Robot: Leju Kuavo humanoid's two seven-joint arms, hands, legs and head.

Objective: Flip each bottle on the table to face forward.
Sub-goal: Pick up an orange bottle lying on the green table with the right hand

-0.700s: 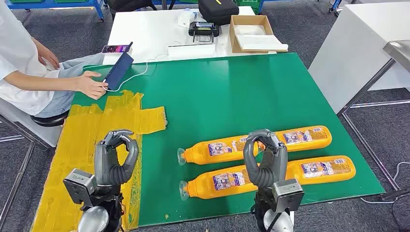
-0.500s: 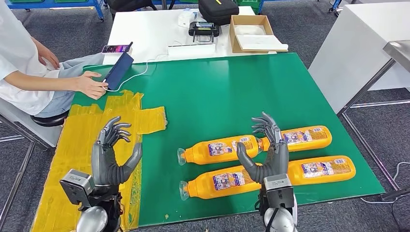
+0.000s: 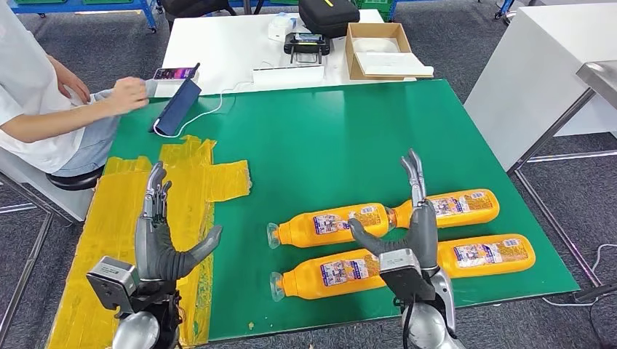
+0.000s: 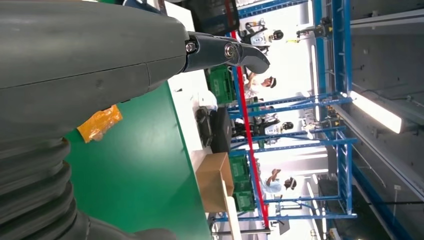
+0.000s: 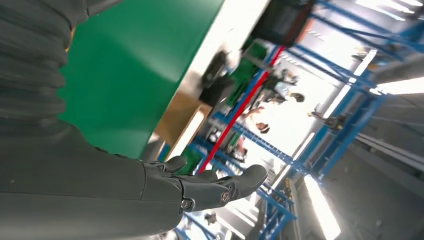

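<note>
Four orange bottles lie on their sides in two rows on the green bench (image 3: 342, 131), near its front right corner. The rear row holds one bottle (image 3: 324, 225) with its clear cap pointing left and another (image 3: 458, 206) end to end with it; the front row likewise holds a left bottle (image 3: 327, 275) and a right bottle (image 3: 487, 253). The right hand (image 3: 411, 229) stands raised in front of them (fingers straight, thumb splayed, holding nothing). The left hand (image 3: 161, 233) is equally spread and empty above the yellow tape patch (image 3: 131, 211). A person (image 3: 33, 94) sits at the bench's far left.
</note>
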